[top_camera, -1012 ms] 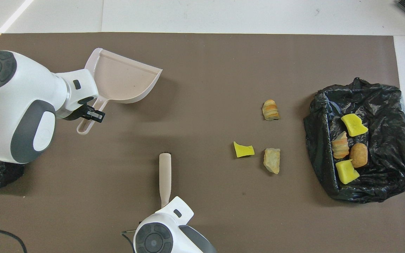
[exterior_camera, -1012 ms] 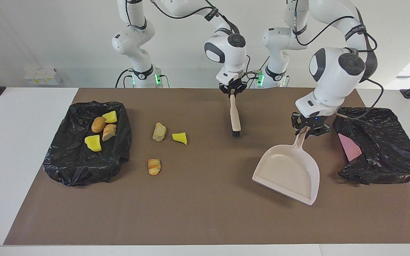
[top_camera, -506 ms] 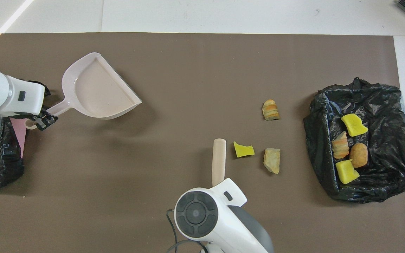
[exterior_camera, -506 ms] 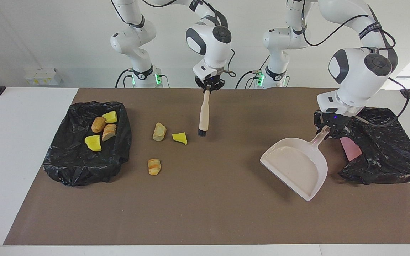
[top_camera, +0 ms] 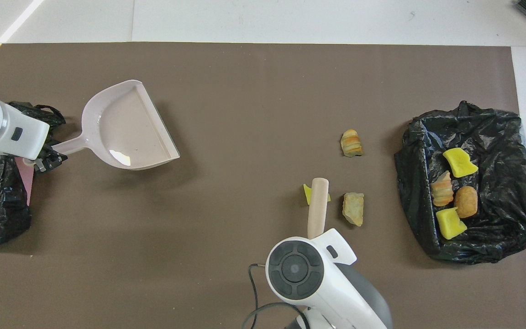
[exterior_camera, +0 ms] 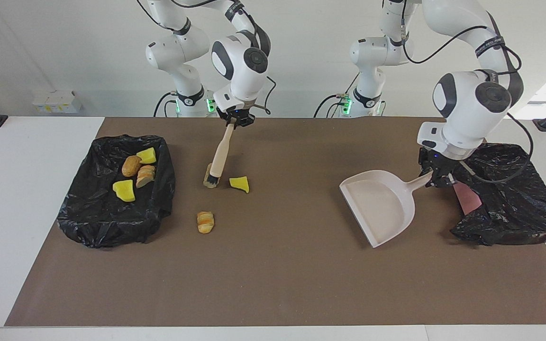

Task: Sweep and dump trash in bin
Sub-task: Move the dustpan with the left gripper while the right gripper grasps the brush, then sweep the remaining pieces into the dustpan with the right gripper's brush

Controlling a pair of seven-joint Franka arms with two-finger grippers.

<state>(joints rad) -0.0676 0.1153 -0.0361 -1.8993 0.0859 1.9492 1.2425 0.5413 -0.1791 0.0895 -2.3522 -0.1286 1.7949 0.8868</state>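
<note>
While the right gripper [exterior_camera: 235, 119] clamps the brush [exterior_camera: 219, 155], its bristles sit by two loose trash pieces [exterior_camera: 239, 184], a third slightly farther from the robots. Four lie in the black bin [exterior_camera: 94, 220]. Left gripper [exterior_camera: 436, 177] grips the dustpan [exterior_camera: 380, 205].

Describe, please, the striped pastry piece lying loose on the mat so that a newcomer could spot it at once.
Start at the black bag holding four pieces at the right arm's end of the brown mat. Three pieces lie loose beside it; the striped pastry is the one farthest from the robots. It alone has orange and cream bands and lies clear of the brush.
</note>
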